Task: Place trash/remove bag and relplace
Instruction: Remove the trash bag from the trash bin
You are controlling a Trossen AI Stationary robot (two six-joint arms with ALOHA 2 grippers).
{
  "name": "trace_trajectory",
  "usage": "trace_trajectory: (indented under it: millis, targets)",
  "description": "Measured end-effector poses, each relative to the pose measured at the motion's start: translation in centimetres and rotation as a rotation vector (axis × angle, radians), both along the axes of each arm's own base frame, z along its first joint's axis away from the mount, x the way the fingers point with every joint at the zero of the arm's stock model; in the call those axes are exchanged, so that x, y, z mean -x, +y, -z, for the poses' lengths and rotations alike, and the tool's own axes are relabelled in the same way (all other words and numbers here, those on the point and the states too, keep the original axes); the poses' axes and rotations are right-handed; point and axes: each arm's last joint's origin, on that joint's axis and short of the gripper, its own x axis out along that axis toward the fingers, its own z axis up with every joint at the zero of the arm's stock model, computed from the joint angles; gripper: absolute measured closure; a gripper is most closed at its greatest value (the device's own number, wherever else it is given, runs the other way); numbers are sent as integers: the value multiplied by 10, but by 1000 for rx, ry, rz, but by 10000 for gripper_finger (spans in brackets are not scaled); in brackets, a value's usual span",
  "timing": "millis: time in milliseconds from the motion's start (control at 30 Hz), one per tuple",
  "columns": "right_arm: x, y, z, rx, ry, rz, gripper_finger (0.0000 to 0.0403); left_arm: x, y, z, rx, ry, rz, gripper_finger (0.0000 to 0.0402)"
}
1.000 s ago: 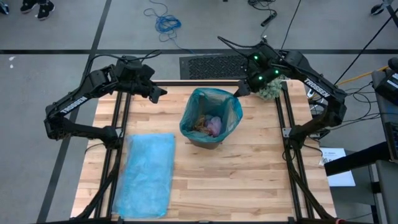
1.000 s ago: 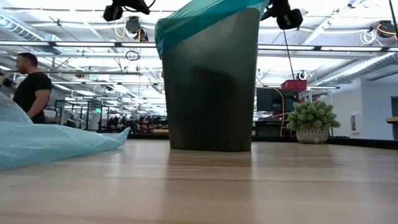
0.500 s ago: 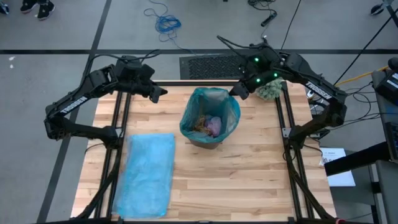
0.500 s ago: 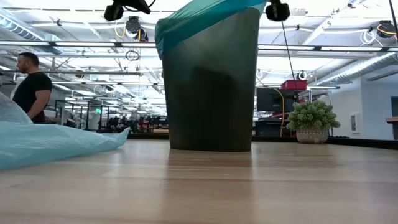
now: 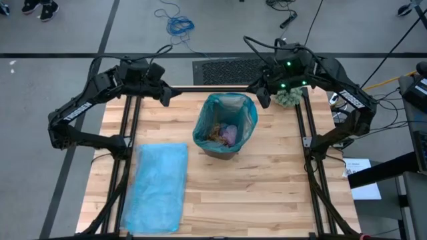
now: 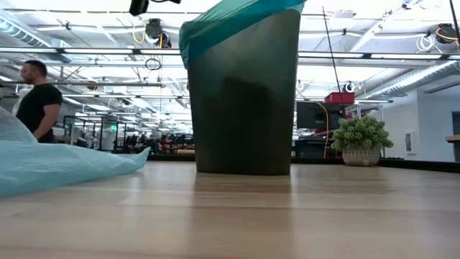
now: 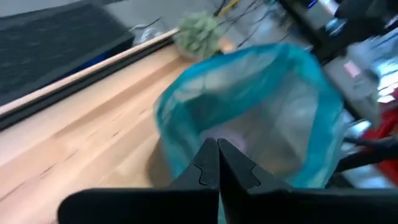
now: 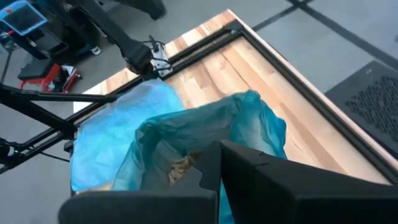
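A dark, smooth bin (image 5: 225, 133) stands on the pale wooden table (image 5: 267, 187), lined with a thin, wrinkled teal bag (image 5: 248, 115). Inside the bin lies the trash (image 5: 222, 133): crumpled brown paper and one lilac-pink piece. A flat, light blue spare bag (image 5: 157, 187) lies left of the bin. The left gripper (image 5: 167, 99) and the right gripper (image 5: 263, 100) hover beside the bin's far rim, jaws pressed together, both holding nothing.
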Motion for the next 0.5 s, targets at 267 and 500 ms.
trace_trajectory:
  millis: [267, 500]
  targets:
    - [0, 0, 0, -4, -2, -3, 403, 38, -29, -8, 213, 260, -65, 402]
    - [-1, 1, -2, -11, -27, -26, 387, 32, -31, 23, 206, 354, -109, 402]
